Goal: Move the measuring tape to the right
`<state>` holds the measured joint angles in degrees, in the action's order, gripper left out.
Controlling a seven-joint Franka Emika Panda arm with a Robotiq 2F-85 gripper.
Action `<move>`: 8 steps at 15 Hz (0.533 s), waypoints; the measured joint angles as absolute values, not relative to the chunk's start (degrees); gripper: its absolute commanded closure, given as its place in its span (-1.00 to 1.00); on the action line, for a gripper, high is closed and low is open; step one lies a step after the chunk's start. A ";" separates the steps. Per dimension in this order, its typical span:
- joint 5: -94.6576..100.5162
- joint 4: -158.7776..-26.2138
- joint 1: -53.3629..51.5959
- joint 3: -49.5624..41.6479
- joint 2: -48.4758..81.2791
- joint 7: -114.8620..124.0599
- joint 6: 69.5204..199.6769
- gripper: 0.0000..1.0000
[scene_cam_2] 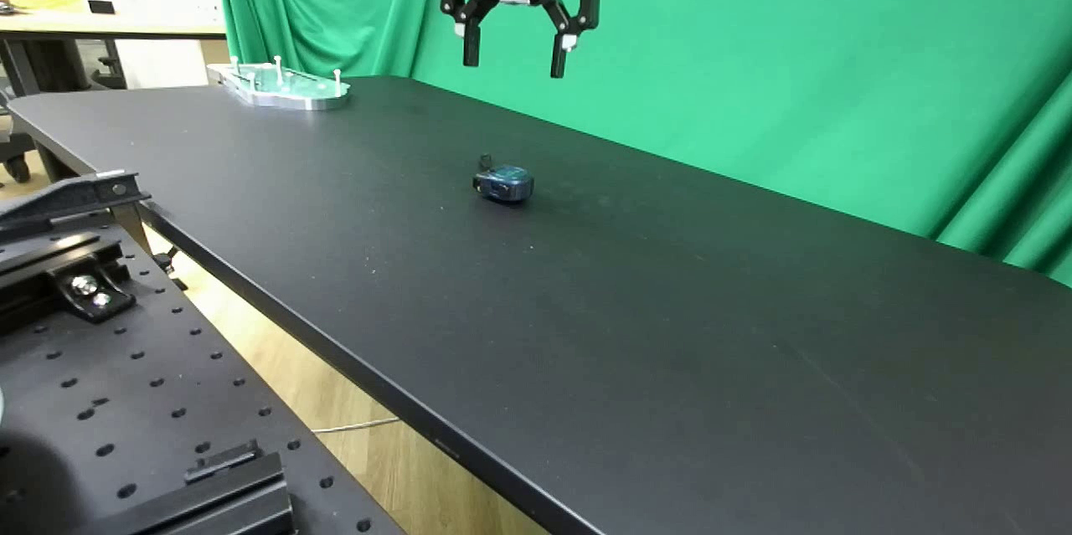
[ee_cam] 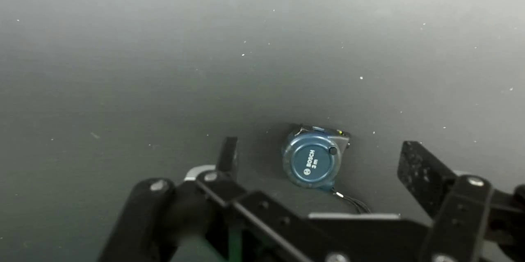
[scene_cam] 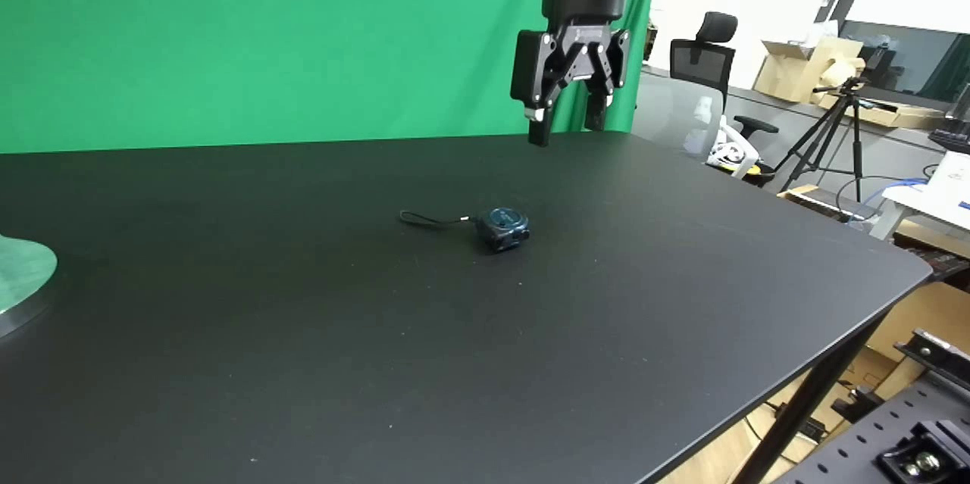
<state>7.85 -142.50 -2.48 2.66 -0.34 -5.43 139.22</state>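
Your black, two-fingered pincer (scene_cam_2: 514, 71) hangs well above the smooth, matte-black tabletop (scene_cam: 379, 355), its fingers (scene_cam_2: 471, 48) spread wide apart. The roundish blue measuring tape (ee_cam: 312, 163) lies flat on the tabletop, lower down, BOSCH lettering up, with a thin black cord loop (ee_cam: 356, 203) trailing from its case. In your wrist view, it shows between the fingers. In an exterior view, a pale green, silvery-rimmed plate (scene_cam_2: 293, 103) with upright pegs sits near the tabletop's far end.

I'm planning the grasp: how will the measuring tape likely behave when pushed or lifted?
The measuring tape lies flat, round labelled face up, so it should slide rather than roll or tip. Its curved edge could let it twist if pinched off-centre. The thin strap curves loosely, so it will probably flop and trail.
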 measured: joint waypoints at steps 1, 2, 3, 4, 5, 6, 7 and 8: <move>8.09 -142.55 -2.48 2.66 0.93 -5.01 140.96 -1.00; 8.17 -142.59 -2.47 2.64 2.21 -4.72 142.68 -1.00; 8.17 -142.60 -2.46 2.59 3.56 -4.63 144.32 -1.00; 8.11 -142.60 -2.46 2.55 4.89 -4.62 145.71 -1.00; 8.01 -142.60 -2.46 2.53 6.27 -4.63 147.04 -1.00; 7.93 -142.59 -2.46 2.53 7.69 -4.63 148.36 -1.00; 7.90 -142.55 -2.47 2.53 9.02 -4.64 149.51 -1.00; 7.89 -142.47 -2.47 2.54 10.27 -4.64 150.55 -1.00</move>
